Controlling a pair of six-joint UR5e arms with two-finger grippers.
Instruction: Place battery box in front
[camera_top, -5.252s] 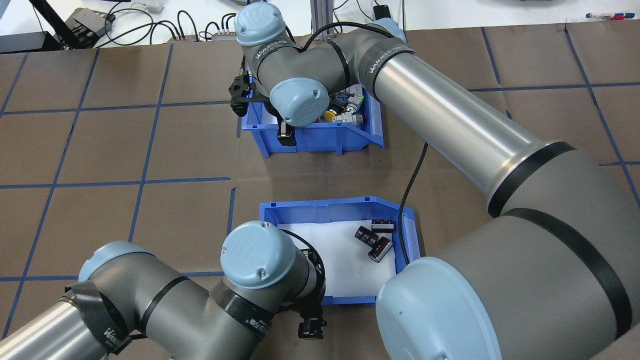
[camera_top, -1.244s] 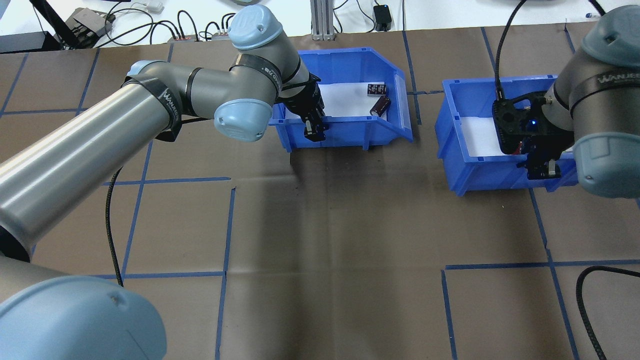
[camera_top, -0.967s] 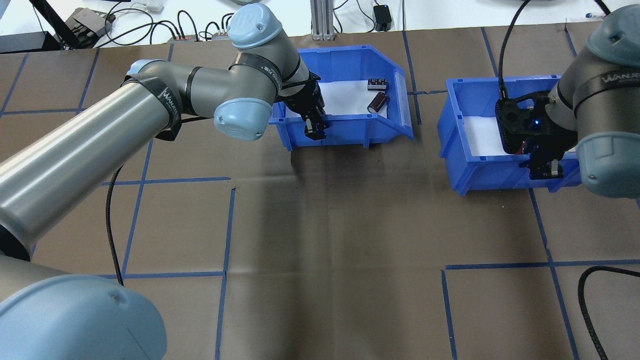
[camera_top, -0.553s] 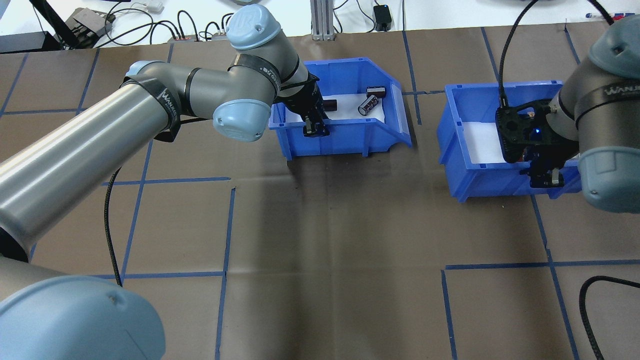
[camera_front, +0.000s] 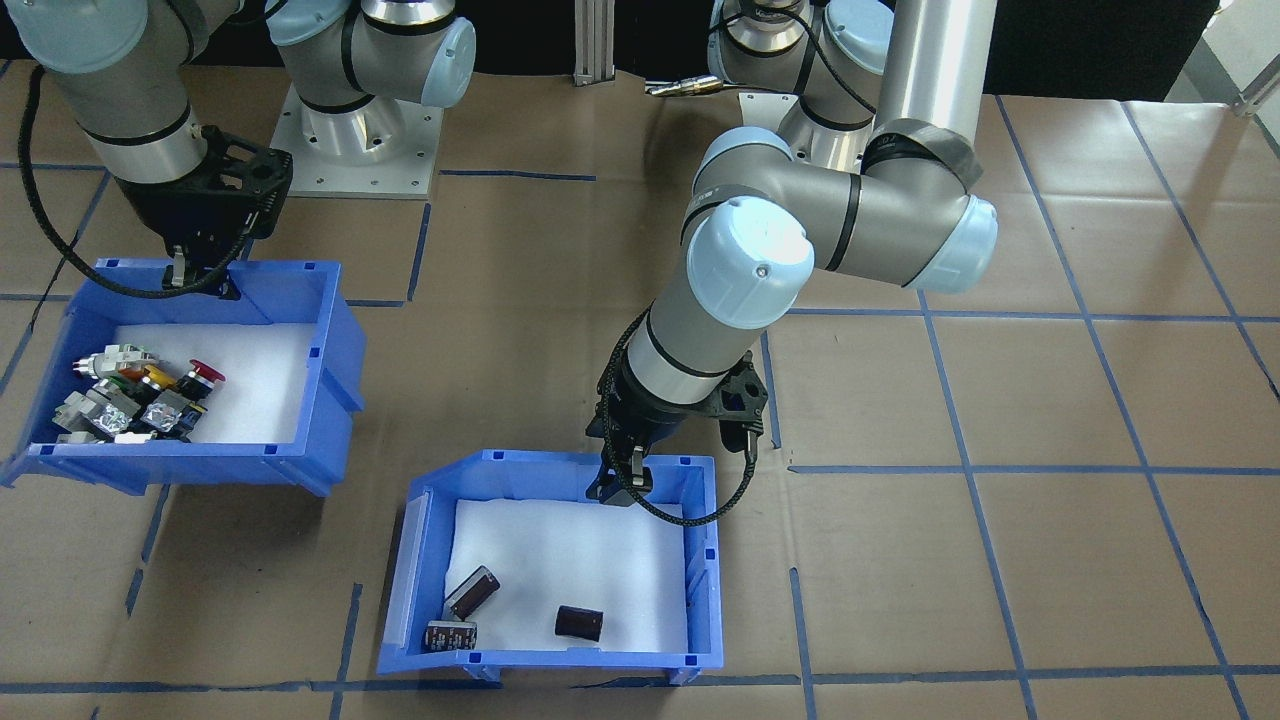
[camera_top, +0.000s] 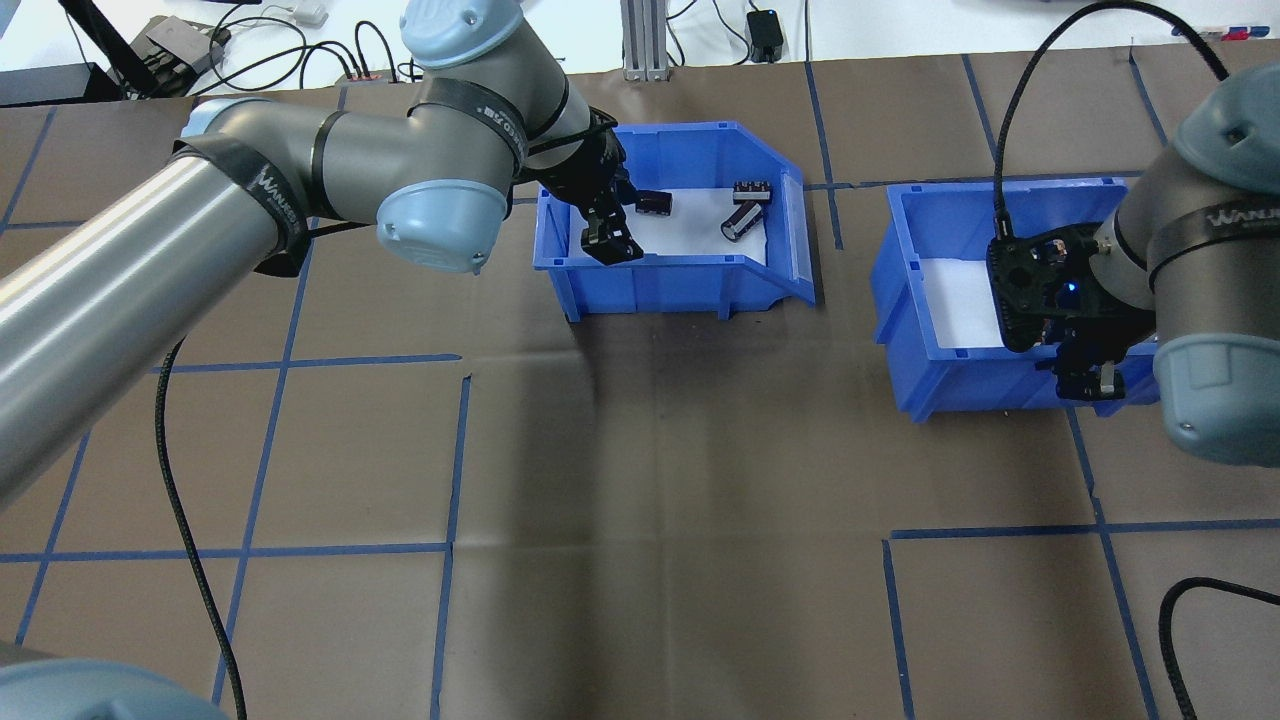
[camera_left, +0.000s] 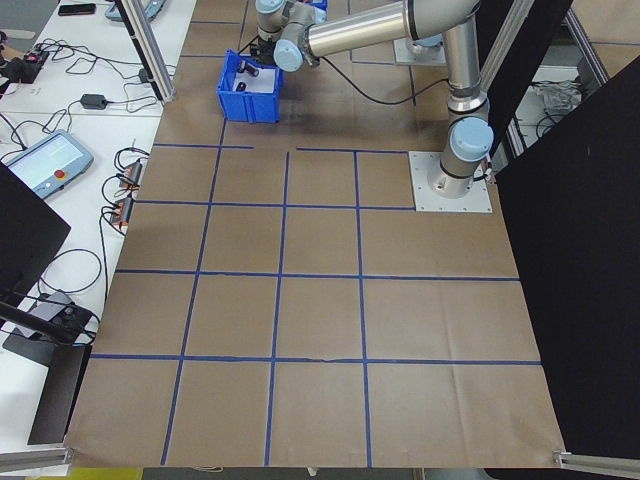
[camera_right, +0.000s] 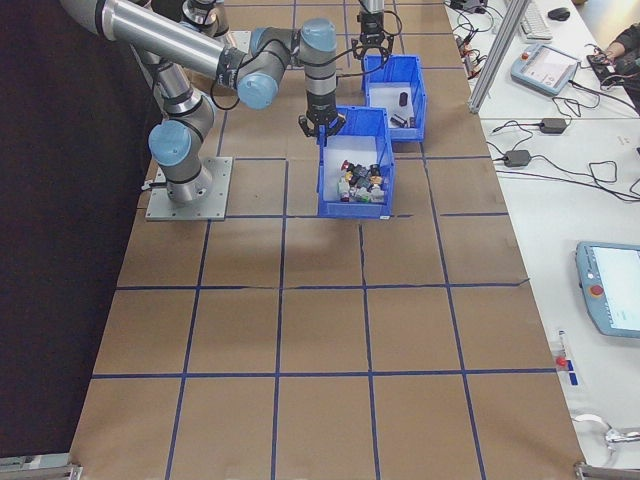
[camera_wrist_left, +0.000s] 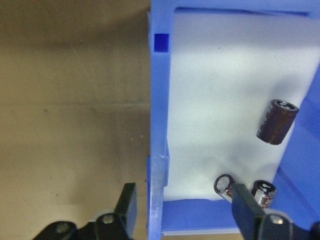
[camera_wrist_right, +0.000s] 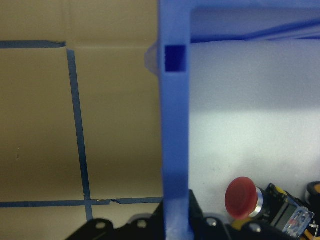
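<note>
While left fingers (camera_wrist_left: 128, 210) gape wide, blue white-lined battery box (camera_front: 702, 560) holds dark cylinders (camera_front: 578, 622).

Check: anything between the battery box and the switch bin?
Nothing: in the overhead view only bare brown table paper with blue tape lines separates the battery box from the switch bin.

Blue battery box (camera_front: 704, 560) lined white, holding dark brown-black cylinders (camera_front: 578, 622). Second blue bin (camera_front: 330, 360) lined white, with red, yellow and white switches (camera_front: 140, 395). Brown desk (camera_top: 640, 480) gridded in blue tape. Black tools on grey, pale-blue arms.
</note>
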